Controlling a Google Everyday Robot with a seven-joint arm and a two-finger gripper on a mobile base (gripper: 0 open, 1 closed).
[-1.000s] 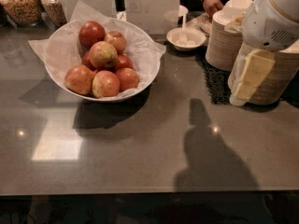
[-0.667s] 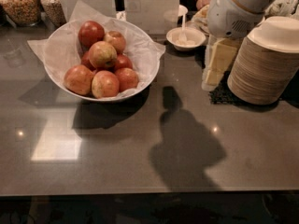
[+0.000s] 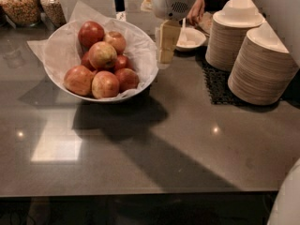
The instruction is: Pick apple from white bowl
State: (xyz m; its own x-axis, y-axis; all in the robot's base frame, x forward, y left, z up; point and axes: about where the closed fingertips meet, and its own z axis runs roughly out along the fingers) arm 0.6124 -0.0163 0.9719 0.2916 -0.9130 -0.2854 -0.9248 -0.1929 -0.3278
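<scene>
The white bowl (image 3: 145,62), wide and lined with crinkled white paper, stands at the left of the grey counter and holds several apples. The paler yellow-green apple (image 3: 102,55) with a red blush lies on top in the middle, among deeper red apples. My gripper (image 3: 167,43) hangs from the white arm at the top centre, just right of the bowl's rim and above the counter, its pale fingers pointing down. It holds nothing that I can see.
A small white bowl with a spoon (image 3: 190,37) stands behind the gripper. Two tall stacks of beige disposable bowls (image 3: 260,67) stand on a black mat at the right. Jars (image 3: 21,3) stand at the back left. A person's hand (image 3: 197,11) is at the back.
The gripper has swung left from the right side past the stacked bowls to beside the white bowl's rim. The view is unchanged.
</scene>
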